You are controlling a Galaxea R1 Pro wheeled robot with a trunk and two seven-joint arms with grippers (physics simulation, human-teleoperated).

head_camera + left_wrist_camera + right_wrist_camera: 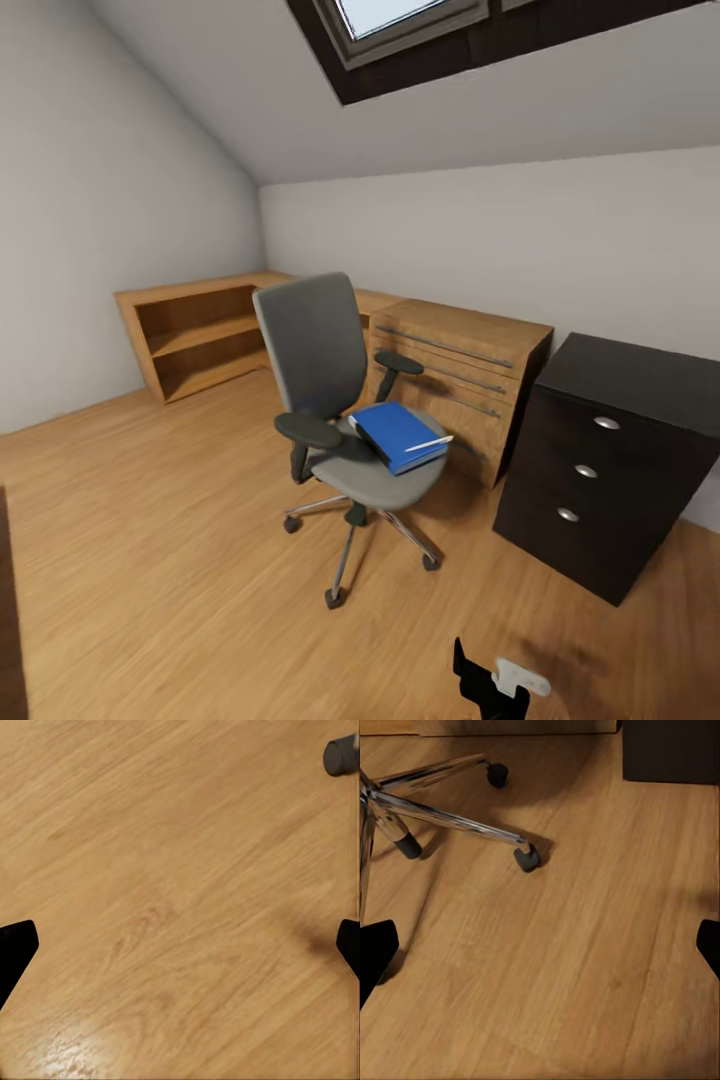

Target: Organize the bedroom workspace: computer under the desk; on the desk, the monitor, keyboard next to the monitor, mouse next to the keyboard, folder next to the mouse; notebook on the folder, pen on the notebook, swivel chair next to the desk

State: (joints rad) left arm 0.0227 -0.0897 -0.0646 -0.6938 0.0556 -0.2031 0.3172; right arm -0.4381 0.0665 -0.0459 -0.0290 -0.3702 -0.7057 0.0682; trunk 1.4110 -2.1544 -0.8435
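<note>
Both grippers' jaws spread – tips cut off; pen (429, 443) on folder (398, 435), notebook hidden

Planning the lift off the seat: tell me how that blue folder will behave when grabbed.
The folder looks flat and board-like, so probably fairly stiff. It lies back from the swivel chair seat's front edge, which likely leaves no overhang to grip. The pen lies loose on top and would probably roll off if tilted. The chair stands on castors, so pushing may shift it.
</note>
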